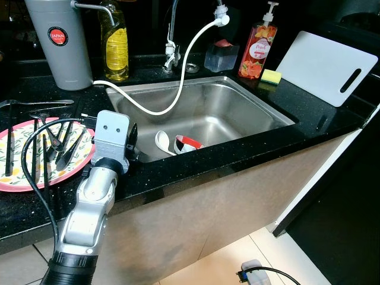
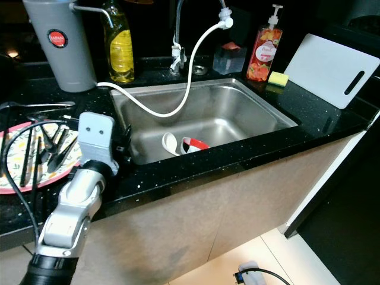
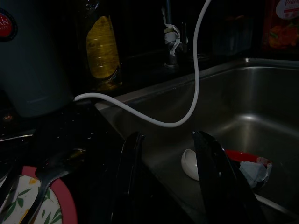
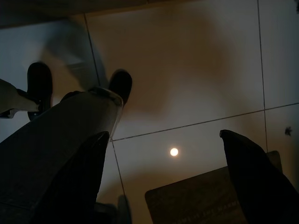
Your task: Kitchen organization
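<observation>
Brushed stainless-steel sink (image 1: 237, 101), softly reflective. Glossy black speckled stone countertop (image 1: 309, 127). Smooth matt white plastic cutting board (image 1: 326, 65). Glossy floral plate (image 1: 18, 178) at left. Silver metal arm (image 1: 89, 214).

Soap bottle (image 1: 257, 52), yellow sponge (image 1: 271, 76), floor tiles (image 4: 196, 70)

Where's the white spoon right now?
The white spoon lies on the bottom of the steel sink, near its front-left corner in the eye views, touching a red-and-white item and just right of the left gripper.
</observation>
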### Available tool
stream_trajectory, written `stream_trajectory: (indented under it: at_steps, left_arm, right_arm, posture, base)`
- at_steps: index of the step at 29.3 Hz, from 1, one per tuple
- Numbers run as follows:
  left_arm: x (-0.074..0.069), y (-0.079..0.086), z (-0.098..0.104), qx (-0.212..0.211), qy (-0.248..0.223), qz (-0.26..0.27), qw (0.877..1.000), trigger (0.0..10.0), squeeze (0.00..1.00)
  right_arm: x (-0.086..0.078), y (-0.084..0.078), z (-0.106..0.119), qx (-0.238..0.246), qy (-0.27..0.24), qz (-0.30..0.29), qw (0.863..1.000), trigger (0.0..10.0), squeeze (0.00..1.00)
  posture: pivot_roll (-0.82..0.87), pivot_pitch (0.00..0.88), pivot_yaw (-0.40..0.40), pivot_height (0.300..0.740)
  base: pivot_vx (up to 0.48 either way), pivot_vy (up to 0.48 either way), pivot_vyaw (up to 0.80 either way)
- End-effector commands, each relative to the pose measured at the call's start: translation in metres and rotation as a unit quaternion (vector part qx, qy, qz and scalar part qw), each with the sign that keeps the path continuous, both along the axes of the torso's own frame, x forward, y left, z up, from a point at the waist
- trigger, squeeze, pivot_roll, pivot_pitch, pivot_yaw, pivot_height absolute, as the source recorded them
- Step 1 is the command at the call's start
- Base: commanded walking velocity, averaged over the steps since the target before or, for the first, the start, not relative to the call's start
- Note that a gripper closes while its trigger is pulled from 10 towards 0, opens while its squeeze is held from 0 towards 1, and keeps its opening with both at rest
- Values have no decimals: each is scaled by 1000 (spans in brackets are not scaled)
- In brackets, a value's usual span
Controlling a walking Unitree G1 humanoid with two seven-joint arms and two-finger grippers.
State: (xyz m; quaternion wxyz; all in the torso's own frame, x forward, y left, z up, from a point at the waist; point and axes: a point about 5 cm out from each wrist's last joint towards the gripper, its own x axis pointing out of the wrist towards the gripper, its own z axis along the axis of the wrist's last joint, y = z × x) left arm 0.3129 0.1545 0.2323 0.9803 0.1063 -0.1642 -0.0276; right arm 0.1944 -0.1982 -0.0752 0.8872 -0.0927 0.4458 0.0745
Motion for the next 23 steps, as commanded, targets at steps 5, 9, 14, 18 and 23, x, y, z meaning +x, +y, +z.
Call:
stream_trajectory:
  at_steps: [5,9,14,18,23]
  left_arm:
    - [1,-5,0,4,-2,-5,1000,10000,0]
    - [2,-6,0,4,-2,-5,1000,10000,0]
    - [3,-6,0,4,-3,-5,1000,10000,0]
    - [3,-6,1,4,-3,-5,1000,10000,0]
    - [3,-6,1,4,-4,-5,1000,10000,0]
  right_arm:
    - [-8,-10,-2,-6,9,-18,1000,10000,0]
    - [-7,-10,-2,-7,8,-19,1000,10000,0]
    - [-6,-11,-2,-7,7,-21,1000,10000,0]
    - [-6,-10,-1,-7,7,-22,1000,10000,0]
    - [-5,-11,-1,-7,6,-23,1000,10000,0]
  posture:
    - [-62,65,-101,740]
    - [-63,63,-101,740]
    - [-63,61,-100,740]
    - [-64,61,-99,740]
    - [-65,59,-99,740]
  base:
    - [0,0,0]
    - [0,0,0]
    - [0,0,0]
    - [0,0,0]
    - [0,0,0]
